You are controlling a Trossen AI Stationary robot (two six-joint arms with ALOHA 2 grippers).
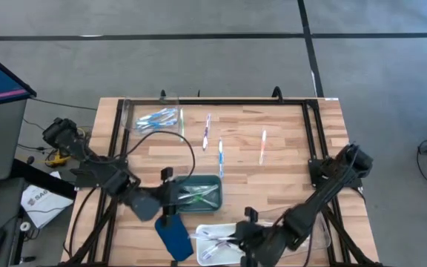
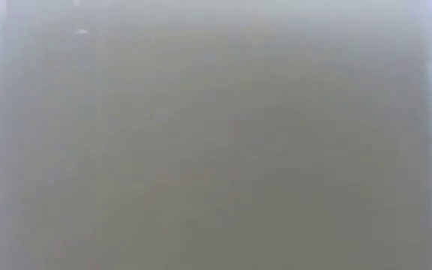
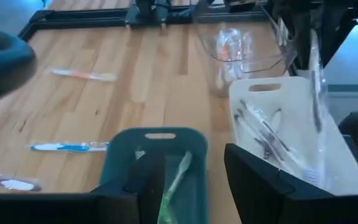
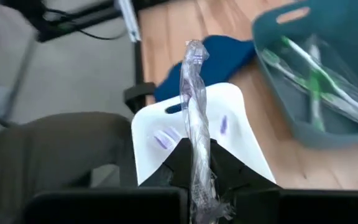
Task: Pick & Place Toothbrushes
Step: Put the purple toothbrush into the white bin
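A: Over the white plastic tray (image 4: 241, 134), a clear-wrapped purple toothbrush (image 4: 194, 118) is clamped roughly level in the right gripper (image 4: 199, 180).

B: Noted. Left gripper (image 3: 188, 180), jaws parted, nothing held, above the teal tray (image 3: 120, 165). Wrapped brush is best lowered flat before release, lest it tip out.

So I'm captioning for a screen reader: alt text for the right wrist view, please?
The right gripper, shut on a clear-wrapped purple toothbrush, holds it above a white tray. Beyond lie a dark blue cloth and a teal tray holding green toothbrushes.
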